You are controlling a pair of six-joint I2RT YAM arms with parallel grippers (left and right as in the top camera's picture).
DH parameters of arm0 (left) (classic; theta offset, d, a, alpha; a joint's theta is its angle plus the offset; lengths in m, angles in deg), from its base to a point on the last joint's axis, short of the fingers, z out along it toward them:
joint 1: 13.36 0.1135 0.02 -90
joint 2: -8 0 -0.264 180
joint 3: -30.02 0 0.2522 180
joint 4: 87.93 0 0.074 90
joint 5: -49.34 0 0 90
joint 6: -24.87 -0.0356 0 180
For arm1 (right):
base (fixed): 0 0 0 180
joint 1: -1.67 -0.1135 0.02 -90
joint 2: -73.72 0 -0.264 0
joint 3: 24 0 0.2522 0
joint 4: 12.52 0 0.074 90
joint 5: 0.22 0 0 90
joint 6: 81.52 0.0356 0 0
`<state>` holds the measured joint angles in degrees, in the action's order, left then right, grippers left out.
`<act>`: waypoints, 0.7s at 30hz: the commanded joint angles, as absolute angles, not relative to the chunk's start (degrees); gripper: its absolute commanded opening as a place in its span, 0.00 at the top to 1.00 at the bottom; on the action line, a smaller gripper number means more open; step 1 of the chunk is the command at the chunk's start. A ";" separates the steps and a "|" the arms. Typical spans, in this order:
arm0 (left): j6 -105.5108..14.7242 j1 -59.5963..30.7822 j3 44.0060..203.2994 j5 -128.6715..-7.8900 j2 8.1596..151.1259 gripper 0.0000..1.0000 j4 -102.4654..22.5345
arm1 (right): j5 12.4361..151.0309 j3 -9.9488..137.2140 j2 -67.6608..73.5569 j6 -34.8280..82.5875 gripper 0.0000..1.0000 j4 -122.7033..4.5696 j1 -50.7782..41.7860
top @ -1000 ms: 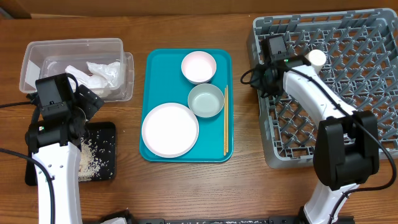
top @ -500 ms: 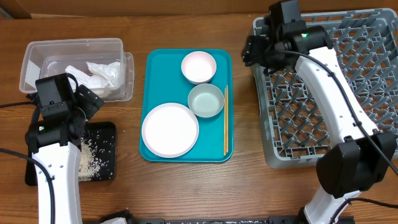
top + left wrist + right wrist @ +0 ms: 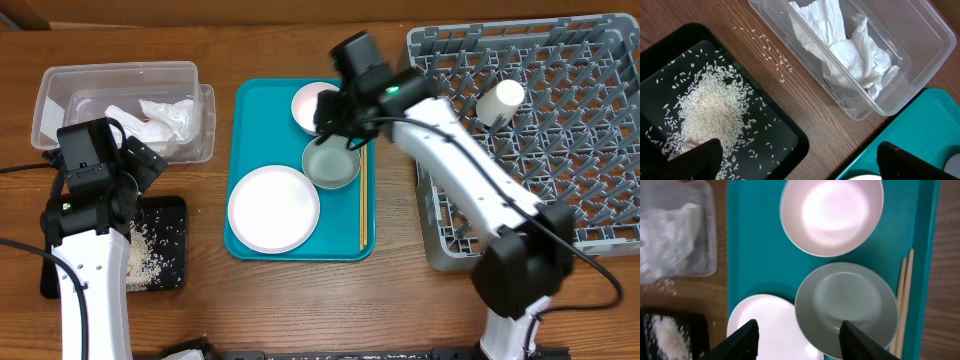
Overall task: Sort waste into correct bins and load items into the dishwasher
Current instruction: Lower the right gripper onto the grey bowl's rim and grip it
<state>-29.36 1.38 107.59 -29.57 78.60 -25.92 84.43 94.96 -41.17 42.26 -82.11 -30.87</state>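
The white plate (image 3: 273, 208), pale pink bowl (image 3: 312, 100), grey bowl (image 3: 330, 165) and chopsticks (image 3: 362, 200) lie on the teal tray (image 3: 255, 120). The white cup (image 3: 498, 100) lies in the grey dish rack (image 3: 560, 190). My right gripper (image 3: 335, 122) hovers open and empty over the two bowls. In the right wrist view its fingers (image 3: 802, 340) straddle the grey bowl's (image 3: 845, 305) near-left rim and the plate (image 3: 770, 330). My left gripper (image 3: 802, 162) is open and empty over the black tray (image 3: 790, 130). Napkins (image 3: 840, 45) fill the clear tub (image 3: 890, 100).
Rice (image 3: 140, 255) is heaped in the black tray (image 3: 170, 210) at the front left, with loose grains (image 3: 770, 50) on the wood beside the tub. The clear tub (image 3: 60, 85) sits at the back left. My left arm (image 3: 85, 230) stands over the black tray.
My right arm has swung left from the dish rack to above the teal tray. The white cup now lies free in the rack. The left arm has not moved.
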 commanded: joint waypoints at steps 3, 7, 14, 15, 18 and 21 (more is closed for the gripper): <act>-30.45 1.58 108.44 -29.79 78.06 0.00 -25.99 | 90.40 95.80 -47.22 53.67 0.49 -79.75 -34.15; -30.45 1.58 108.44 -29.79 78.06 0.00 -25.99 | 90.38 95.80 -49.85 53.78 0.51 -76.41 -36.33; -30.45 1.58 108.44 -29.79 78.06 0.00 -25.99 | 97.46 95.77 -50.72 55.42 0.52 -76.74 -38.21; -30.45 1.58 108.44 -29.79 78.06 0.00 -25.99 | 97.70 95.75 -50.74 55.44 0.51 -76.72 -38.23; -30.45 1.58 108.44 -29.79 78.06 0.00 -25.99 | 97.68 95.47 -50.81 55.46 0.51 -76.41 -38.23; -30.45 1.58 108.44 -29.79 78.06 0.00 -25.99 | 97.68 95.47 -51.55 55.48 0.51 -76.21 -38.23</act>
<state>-29.36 1.38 107.59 -29.57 78.60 -25.92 95.86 94.96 -50.87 54.81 -76.69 -38.43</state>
